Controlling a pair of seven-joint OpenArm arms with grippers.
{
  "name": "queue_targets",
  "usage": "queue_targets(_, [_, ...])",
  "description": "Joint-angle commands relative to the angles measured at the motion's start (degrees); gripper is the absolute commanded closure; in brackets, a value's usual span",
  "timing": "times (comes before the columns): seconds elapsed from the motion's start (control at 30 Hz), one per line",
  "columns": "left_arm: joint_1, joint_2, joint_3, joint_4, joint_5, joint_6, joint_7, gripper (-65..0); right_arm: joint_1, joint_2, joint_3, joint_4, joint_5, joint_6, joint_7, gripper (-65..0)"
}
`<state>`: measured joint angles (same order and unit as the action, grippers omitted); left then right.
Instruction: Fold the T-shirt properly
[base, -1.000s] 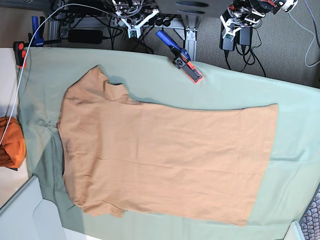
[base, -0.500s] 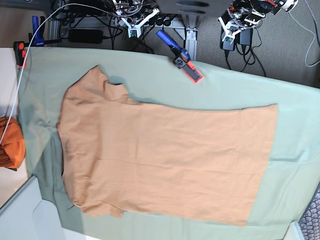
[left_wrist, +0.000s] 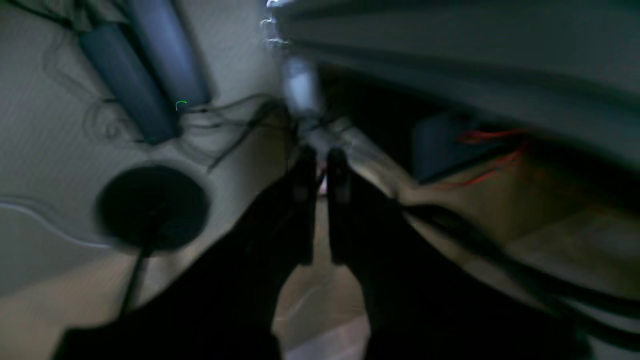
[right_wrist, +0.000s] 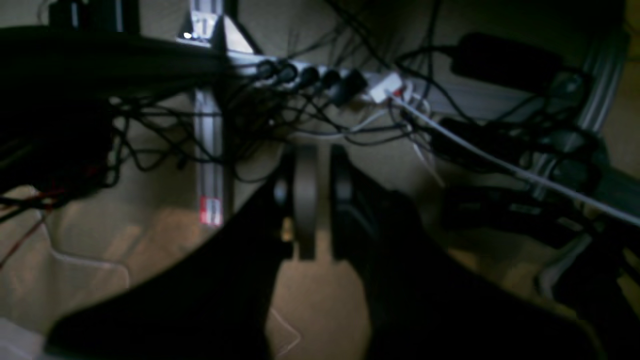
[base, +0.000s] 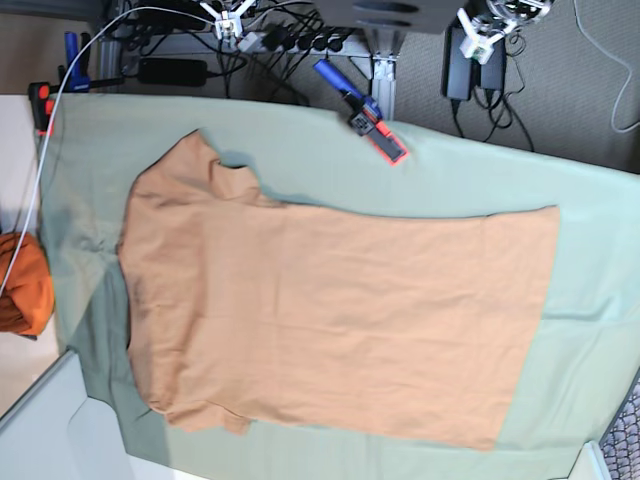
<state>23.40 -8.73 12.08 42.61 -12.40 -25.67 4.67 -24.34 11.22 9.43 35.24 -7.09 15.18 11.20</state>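
Left gripper (left_wrist: 321, 165) first: in its wrist view the two dark fingers sit almost together with just a thin slit between them, nothing pinched in there, pointing off at a blurry floor with a round black disc (left_wrist: 152, 207) at left centre and some dark cables beyond the tips. The right gripper (right_wrist: 315, 165) looks much the same in its own view, fingers drawn in close with a narrow gap and holding nothing, aimed at a silver power strip (right_wrist: 320, 75) full of black plugs near the top of the frame, with a thick white cable (right_wrist: 500, 165) running down to the right. In the base view both grippers only peek in at the very top edge, the left gripper (base: 492, 22) at upper right and the right gripper (base: 228, 18) at upper left, well clear of the cloth. Moving outward, the plain tan-orange short-sleeved T-shirt (base: 340, 320) lies spread flat across the middle of the frame, neck and sleeves toward the left, straight hem at the right, a bit wrinkly. It sits on a pale green sheet (base: 480, 185) that covers the table. A blue and red clamp (base: 362, 112) lies on the sheet's upper edge just above the shirt, and a brighter orange cloth bundle (base: 22, 290) sits at the far left edge, off the sheet.
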Motion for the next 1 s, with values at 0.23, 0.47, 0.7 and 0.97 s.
queue_targets(0.23, [11.8, -3.9, -10.8, 22.5, -10.1, -14.3, 6.5, -7.6, -14.8, 7.8, 0.2, 17.8, 10.3, 7.2, 1.0, -4.2])
queue_targets(0.47, [22.8, -6.6, -16.3, 42.6, -16.9, -14.3, 9.4, -9.5, -26.7, 13.4, 0.3, 36.3, 15.9, 7.2, 0.8, -4.3])
queue_targets(0.7, [28.3, -8.4, -19.6, 55.6, -21.7, -14.3, 12.9, -30.0, -32.4, 14.6, 4.0, 54.7, 27.1, 7.2, -4.8, -7.0])
queue_targets(0.97, [30.2, -8.6, -19.6, 57.5, -21.7, -14.3, 16.2, -30.0, -32.3, 14.6, 11.1, 73.9, 38.2, 7.2, -14.5, -19.8])
